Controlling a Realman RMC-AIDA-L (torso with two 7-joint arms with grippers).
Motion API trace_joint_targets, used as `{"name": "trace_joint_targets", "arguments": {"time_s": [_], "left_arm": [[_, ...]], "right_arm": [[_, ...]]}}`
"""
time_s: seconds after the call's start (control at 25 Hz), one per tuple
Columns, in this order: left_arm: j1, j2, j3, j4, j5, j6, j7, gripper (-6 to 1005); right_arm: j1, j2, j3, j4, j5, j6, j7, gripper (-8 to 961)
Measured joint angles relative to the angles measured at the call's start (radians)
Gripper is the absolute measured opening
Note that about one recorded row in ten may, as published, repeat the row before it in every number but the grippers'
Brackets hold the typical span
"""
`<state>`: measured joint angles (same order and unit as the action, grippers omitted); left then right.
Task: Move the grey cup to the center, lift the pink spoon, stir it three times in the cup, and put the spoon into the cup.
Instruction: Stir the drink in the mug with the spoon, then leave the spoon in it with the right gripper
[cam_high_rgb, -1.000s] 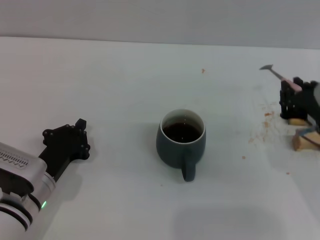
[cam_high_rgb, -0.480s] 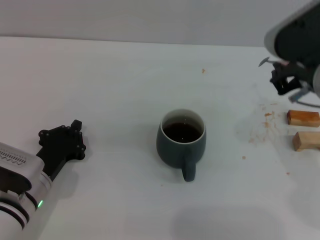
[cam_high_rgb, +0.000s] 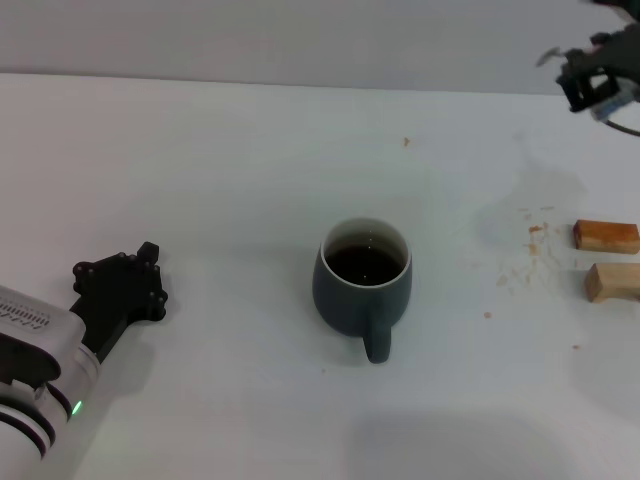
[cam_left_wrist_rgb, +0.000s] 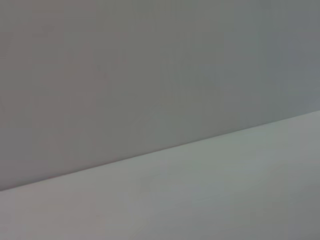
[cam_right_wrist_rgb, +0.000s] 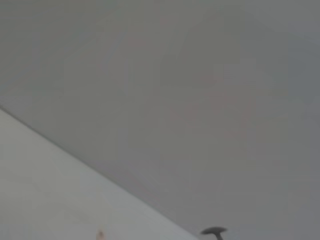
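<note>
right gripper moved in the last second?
Yes. The right gripper, holding the spoon, rose from beside the wooden blocks toward the table's far right edge; the cup stayed put.

Head view down over the table (cam_high_rgb: 250, 180); both wrist views toward wall and table edge.

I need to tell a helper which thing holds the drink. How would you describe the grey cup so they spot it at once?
Start at the white table and look to its middle. There stands the grey cup, a squat, rounded blue-grey mug with a pale inner rim, dark brown liquid inside and its loop handle facing the near edge. The two tan wooden blocks to the right are flat and hold nothing.
</note>
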<state>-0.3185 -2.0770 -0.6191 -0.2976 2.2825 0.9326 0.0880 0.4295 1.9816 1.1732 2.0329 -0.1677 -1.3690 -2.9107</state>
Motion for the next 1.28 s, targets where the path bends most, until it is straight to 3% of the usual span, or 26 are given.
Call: {"name": "trace_joint_targets", "arguments": {"time_s": [0.04, 0.16, 0.2, 0.28, 0.56, 0.84, 1.0, 1.28], "left_arm": [[0.000, 0.000, 0.000, 0.000, 0.000, 0.000, 0.000, -1], [-0.006, 0.000, -0.002, 0.000, -0.002, 0.000, 0.002, -1], [-0.009, 0.000, -0.005, 0.000, -0.002, 0.000, 0.003, -1], [-0.010, 0.000, -0.007, 0.001, -0.002, 0.000, 0.005, -1], [-0.013, 0.003, -0.020, 0.010, -0.003, 0.000, 0.007, -1], [-0.022, 0.002, -0.023, 0.026, -0.003, -0.009, 0.007, -1], [-0.030, 0.003, -0.023, 0.035, -0.003, -0.023, 0.007, -1], [-0.041, 0.002, -0.022, 0.041, -0.003, -0.035, 0.007, -1]], "right_arm": [[0.000, 0.000, 0.000, 0.000, 0.000, 0.000, 0.000, 67], [0.035, 0.033, -0.002, -0.002, -0.002, 0.001, 0.007, 67], [0.055, 0.055, 0.004, -0.001, -0.010, 0.003, 0.010, 67], [0.064, 0.062, 0.012, -0.001, -0.014, 0.004, 0.012, 67], [0.094, 0.075, 0.005, 0.002, 0.037, -0.022, 0.019, 67], [0.190, 0.090, -0.050, 0.003, 0.050, -0.203, 0.022, 67], [0.232, 0.085, -0.048, 0.005, 0.066, -0.303, 0.023, 67], [0.251, 0.085, -0.027, 0.007, 0.078, -0.278, 0.023, 67]]}}
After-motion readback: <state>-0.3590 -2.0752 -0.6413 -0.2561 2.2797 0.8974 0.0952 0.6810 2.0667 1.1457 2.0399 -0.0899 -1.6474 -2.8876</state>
